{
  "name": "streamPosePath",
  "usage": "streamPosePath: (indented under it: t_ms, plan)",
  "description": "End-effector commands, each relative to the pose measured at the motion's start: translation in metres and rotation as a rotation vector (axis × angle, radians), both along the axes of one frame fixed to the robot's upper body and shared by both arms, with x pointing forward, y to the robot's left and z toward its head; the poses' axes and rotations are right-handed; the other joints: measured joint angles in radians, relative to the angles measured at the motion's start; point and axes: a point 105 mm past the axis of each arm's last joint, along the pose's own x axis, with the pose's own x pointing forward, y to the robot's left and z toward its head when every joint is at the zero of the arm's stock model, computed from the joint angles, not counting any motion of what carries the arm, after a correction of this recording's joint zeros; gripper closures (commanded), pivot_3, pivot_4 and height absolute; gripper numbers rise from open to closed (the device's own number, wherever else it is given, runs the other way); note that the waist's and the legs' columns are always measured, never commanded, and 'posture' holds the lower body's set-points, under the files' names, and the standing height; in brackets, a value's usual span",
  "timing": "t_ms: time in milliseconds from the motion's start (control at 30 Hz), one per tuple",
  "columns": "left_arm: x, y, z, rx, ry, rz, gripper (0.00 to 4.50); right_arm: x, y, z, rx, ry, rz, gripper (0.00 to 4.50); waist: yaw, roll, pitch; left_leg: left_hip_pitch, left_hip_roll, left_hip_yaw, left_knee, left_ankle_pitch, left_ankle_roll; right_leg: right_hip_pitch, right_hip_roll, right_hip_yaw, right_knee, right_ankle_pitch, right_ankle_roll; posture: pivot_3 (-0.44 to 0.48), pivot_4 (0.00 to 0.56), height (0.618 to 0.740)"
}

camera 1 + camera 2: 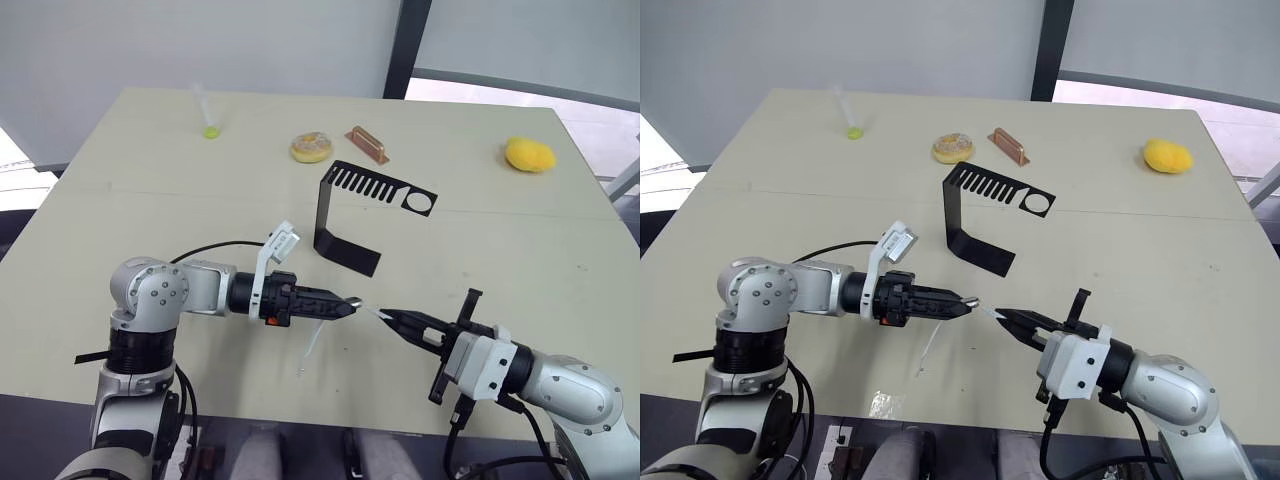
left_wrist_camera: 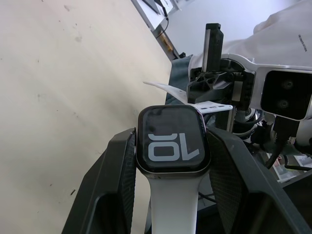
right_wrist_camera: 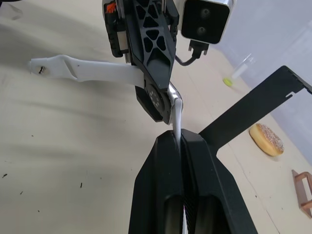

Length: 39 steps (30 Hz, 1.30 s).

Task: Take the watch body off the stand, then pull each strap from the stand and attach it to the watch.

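the left gripper (image 1: 345,307) is clamped on the watch body (image 2: 171,140) above the near edge of the table (image 1: 120,180), screen up toward its wrist. one white strap (image 3: 92,70) is already on the watch and trails down toward the table. the right gripper (image 1: 392,318) pinches the second strap (image 3: 177,119) tight between its fingers, just beside the watch. that strap's long axis runs along the line between the two grippers, its free end pointing at the watch's open slot. so the coming push looks like a straight slide leftward, with the right arm doing the feeding. the stand (image 1: 345,215) sits bare toward the table's middle.
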Motion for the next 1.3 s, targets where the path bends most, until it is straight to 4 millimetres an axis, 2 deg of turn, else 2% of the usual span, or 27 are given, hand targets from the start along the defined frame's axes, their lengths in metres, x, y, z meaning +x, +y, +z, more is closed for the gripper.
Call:
streamPosePath:
  t_ms: [33,1300]
  plan:
    - [-0.0020,-0.0001,0.0100,-0.038,-0.024,-0.015,2.89,-0.0019,0.0015,0.0060,0.006,-0.044,0.002,4.50,0.000,0.000,0.000,0.000,0.000,0.000,0.000,0.000,0.000,0.000,0.000,0.000,0.000,0.000,0.000,0.000,0.150,0.740]
    - [-0.0038,-0.0048,0.0070,-0.037,-0.027,-0.017,2.89,0.0014,0.0030,0.0040,0.003,-0.047,0.014,4.50,0.000,0.000,0.000,0.000,0.000,0.000,0.000,0.000,0.000,0.000,0.000,0.000,0.000,0.000,0.000,0.000,0.150,0.740]
